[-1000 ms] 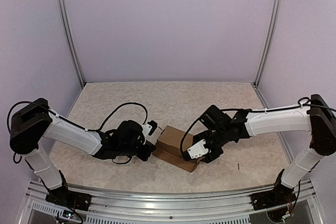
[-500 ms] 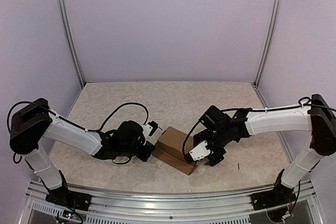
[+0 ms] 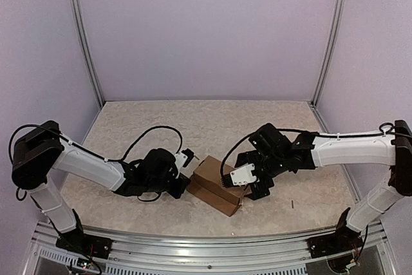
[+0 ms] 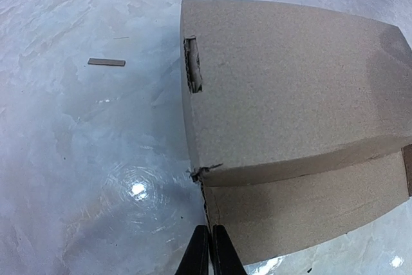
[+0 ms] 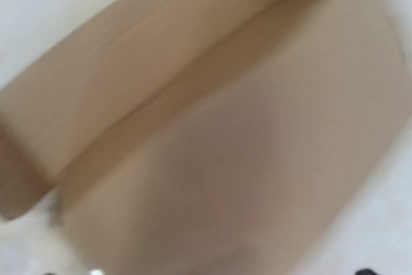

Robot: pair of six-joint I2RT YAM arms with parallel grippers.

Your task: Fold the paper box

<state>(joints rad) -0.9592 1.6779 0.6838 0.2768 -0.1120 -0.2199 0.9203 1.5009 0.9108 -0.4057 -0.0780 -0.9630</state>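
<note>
The paper box (image 3: 214, 181) is a brown cardboard box lying at the table's near middle, between the two arms. In the left wrist view its lid panel (image 4: 290, 88) lies over a lower wall with a tab slot at the left edge. My left gripper (image 4: 210, 252) is shut, its two black fingers pinching the thin corrugated edge of that lower wall at the box's left end (image 3: 188, 183). My right gripper (image 3: 244, 181) hovers open at the box's right end. Its wrist view is blurred and filled with cardboard (image 5: 225, 159), with only dark tips showing at the bottom corners.
A small cardboard scrap (image 4: 106, 62) lies on the glossy mottled tabletop (image 3: 193, 127) beyond the box. A tiny sliver (image 3: 291, 204) lies right of the right gripper. Purple walls and metal posts (image 3: 84, 37) enclose the table.
My right gripper has opened wide and drawn up and slightly right off the box's near right corner. The left gripper and the box have stayed put.
</note>
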